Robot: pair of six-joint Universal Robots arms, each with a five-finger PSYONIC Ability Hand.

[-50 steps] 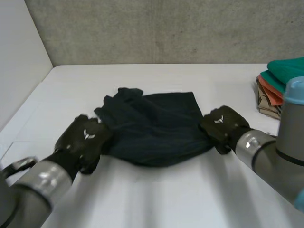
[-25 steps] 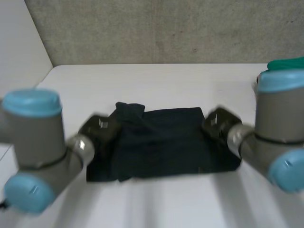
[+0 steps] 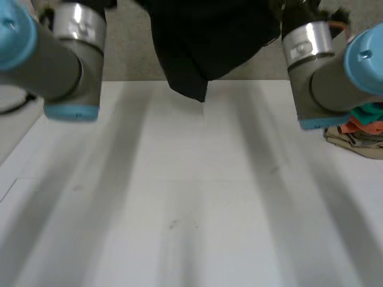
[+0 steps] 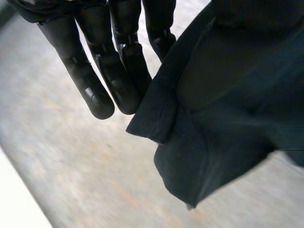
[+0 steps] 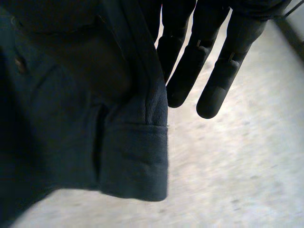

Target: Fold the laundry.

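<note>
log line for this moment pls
dark garment: hanging above table | left hand: holding its edge | right hand: holding its edge | folded pile: on table

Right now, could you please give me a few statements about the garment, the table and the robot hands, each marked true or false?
1. The dark garment lies flat on the white table. False: it hangs in the air, lifted clear of the table.
2. A stack of folded clothes sits on the table on the robot's right. True.
3. The left robot hand is curled into a fist. False: its fingers are straight, with the garment's edge hanging beside them.
4. The garment hangs right beside the fingers of the right robot hand. True.
</note>
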